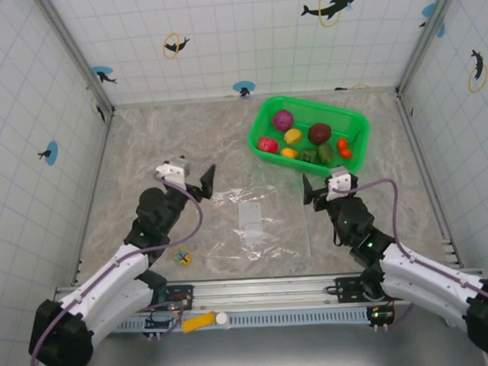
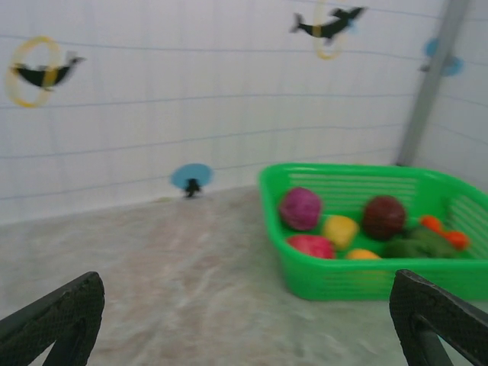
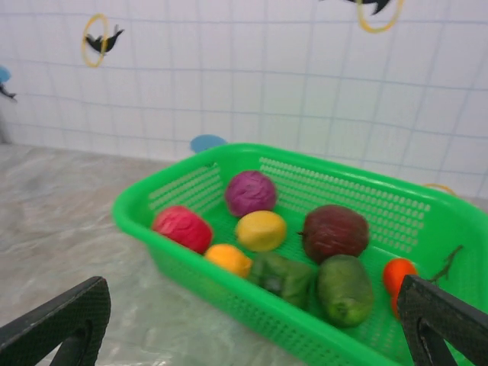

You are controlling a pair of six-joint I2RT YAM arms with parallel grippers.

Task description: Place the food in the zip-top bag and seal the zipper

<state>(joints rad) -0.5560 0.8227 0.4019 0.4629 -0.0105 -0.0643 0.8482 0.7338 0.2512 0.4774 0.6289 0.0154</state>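
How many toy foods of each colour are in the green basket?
purple piece: 1
red piece: 1
yellow piece: 1
dark maroon piece: 1
green pieces: 2
orange pieces: 2
Total: 8, all in the green basket. The orange piece at the right end is partly hidden, so it might be more than one.

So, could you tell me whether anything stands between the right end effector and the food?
Only the near wall of the green basket. The food lies inside it, beyond the open right end effector, which probably must clear the rim. Nothing else visible intervenes.
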